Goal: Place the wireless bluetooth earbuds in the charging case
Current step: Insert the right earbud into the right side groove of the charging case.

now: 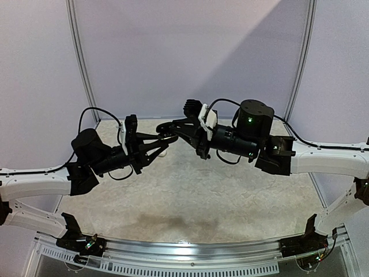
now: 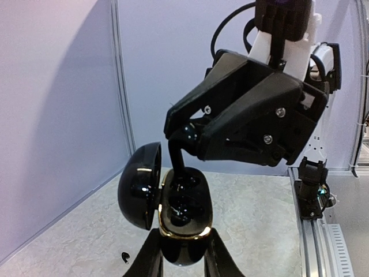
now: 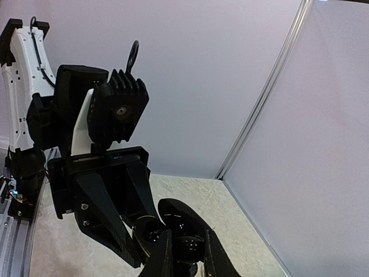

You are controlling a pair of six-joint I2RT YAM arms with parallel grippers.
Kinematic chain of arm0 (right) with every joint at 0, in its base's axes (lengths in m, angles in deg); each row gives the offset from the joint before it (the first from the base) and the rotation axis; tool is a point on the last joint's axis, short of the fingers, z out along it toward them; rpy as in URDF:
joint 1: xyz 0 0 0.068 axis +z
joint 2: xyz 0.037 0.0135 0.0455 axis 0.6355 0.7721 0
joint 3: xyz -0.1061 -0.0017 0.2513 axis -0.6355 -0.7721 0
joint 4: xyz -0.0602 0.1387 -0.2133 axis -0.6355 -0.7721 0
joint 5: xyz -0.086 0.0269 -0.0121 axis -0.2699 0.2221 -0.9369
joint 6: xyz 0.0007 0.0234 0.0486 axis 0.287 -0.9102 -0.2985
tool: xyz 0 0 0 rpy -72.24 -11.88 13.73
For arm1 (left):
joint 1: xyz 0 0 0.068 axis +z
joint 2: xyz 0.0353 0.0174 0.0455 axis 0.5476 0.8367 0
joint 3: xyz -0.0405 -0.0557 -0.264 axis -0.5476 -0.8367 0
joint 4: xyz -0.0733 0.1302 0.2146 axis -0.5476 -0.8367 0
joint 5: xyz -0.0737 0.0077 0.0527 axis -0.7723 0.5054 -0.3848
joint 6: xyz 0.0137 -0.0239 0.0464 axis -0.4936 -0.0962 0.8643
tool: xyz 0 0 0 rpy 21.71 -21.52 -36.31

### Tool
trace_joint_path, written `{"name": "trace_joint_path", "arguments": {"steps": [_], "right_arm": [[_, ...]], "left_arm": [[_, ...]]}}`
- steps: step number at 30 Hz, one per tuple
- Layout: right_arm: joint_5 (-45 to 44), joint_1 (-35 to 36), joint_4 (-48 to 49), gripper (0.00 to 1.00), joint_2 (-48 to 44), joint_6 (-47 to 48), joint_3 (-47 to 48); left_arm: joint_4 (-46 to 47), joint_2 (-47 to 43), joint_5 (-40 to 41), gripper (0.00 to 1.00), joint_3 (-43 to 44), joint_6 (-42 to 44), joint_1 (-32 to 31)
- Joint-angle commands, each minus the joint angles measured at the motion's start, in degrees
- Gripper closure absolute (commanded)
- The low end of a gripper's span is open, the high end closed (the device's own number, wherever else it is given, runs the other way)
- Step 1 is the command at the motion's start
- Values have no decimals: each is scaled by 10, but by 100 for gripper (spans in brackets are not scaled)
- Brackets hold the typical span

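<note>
My left gripper [image 2: 183, 255] is shut on the lower half of a glossy black charging case [image 2: 183, 214] with a gold rim, held in the air with its lid [image 2: 140, 186] swung open to the left. My right gripper [image 2: 185, 136] comes in from above, shut on a black earbud [image 2: 176, 157] whose stem end reaches into the case's upper cavity. In the right wrist view the right gripper [image 3: 189, 258] pinches the earbud [image 3: 191, 248] against the open case [image 3: 149, 231]. In the top view the two grippers [image 1: 154, 145] [image 1: 174, 134] meet above the table's far middle.
One small black earbud [image 2: 124, 255] lies loose on the speckled tabletop [image 2: 259, 231] below the case. An aluminium rail [image 1: 190, 251] runs along the near edge. Pale walls with metal posts [image 1: 83, 63] close in the back and sides.
</note>
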Motion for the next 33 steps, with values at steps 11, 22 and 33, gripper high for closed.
{"name": "trace_joint_path", "arguments": {"steps": [11, 22, 33], "right_arm": [[-15, -8, -39, 100, 10, -42, 52], [-25, -10, -60, 100, 3, -67, 64], [-39, -17, -75, 100, -3, -86, 70]], "left_arm": [[15, 5, 22, 100, -4, -34, 6], [12, 7, 34, 100, -2, -39, 4], [14, 10, 40, 100, -1, -41, 3]]}}
